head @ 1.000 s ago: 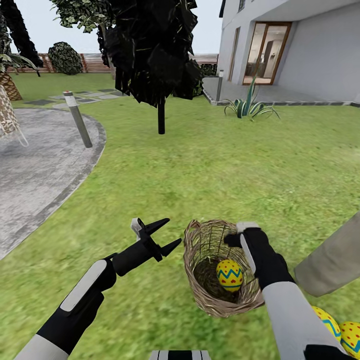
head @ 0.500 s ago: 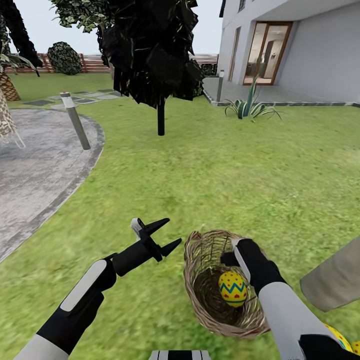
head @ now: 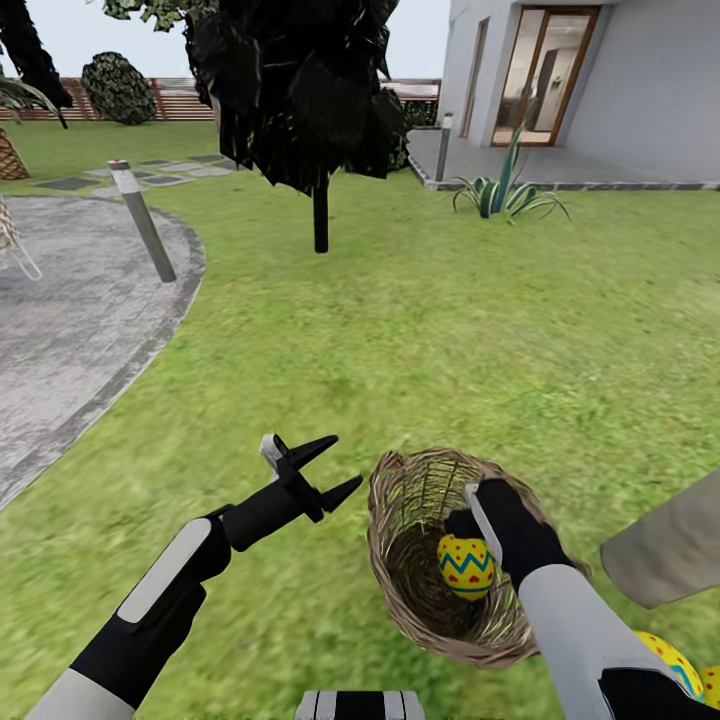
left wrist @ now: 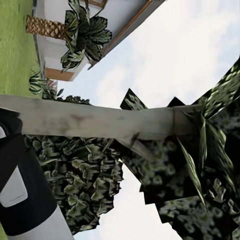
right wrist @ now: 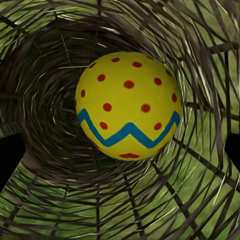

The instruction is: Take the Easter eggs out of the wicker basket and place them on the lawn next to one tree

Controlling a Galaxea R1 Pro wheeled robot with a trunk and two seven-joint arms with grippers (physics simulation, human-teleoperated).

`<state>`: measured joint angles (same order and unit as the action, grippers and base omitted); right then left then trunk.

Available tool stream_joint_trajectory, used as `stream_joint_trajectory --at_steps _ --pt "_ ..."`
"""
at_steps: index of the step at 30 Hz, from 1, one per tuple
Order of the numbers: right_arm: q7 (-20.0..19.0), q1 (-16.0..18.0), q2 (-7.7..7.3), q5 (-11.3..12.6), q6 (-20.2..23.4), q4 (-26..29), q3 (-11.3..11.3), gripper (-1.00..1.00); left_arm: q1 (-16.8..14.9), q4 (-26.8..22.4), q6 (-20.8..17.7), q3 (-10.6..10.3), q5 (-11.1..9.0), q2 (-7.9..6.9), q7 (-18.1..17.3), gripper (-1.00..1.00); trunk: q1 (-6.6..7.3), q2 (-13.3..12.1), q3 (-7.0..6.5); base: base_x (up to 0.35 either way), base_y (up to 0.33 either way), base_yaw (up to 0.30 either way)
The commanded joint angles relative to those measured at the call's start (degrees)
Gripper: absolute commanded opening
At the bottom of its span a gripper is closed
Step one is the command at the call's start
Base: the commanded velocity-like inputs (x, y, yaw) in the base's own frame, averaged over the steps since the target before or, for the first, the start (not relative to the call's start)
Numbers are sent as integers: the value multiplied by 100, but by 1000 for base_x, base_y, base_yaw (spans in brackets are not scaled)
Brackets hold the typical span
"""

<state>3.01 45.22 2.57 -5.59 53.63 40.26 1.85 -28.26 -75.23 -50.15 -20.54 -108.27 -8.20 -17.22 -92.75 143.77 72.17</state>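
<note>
We reach our right gripper (head: 478, 520) into the wicker basket (head: 400, 570) toward the last egg (head: 465, 566) — whether its jaws are apart, we cannot tell. Pushing the rim could tip the basket — our left gripper (head: 335, 468) hangs open.

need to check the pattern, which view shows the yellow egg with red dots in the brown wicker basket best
The right wrist view: the yellow red-dotted egg sits large and unobstructed, its blue-green zigzag band clear, inside the brown wicker basket. The head view shows it small, beside the right gripper at the rim. The left wrist view faces a tree trunk.
</note>
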Motion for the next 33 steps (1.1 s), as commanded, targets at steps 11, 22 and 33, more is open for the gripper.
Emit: stream_joint_trajectory --at_steps 11,22,33 --pt "-37 -4 15 -83 -422 1 -15 100 -4 -10 -3 -11 7 -6 -32 100 -27 17 249 0 0 0" --pt "-23 -4 -2 -110 -437 -258 -18 100 -4 -10 2 -11 7 -6 -30 100 -55 31 492 0 0 0" --pt "-10 -4 9 -126 -771 -281 -26 100 -4 -10 5 -11 9 -6 -28 100 -84 46 736 0 0 0"
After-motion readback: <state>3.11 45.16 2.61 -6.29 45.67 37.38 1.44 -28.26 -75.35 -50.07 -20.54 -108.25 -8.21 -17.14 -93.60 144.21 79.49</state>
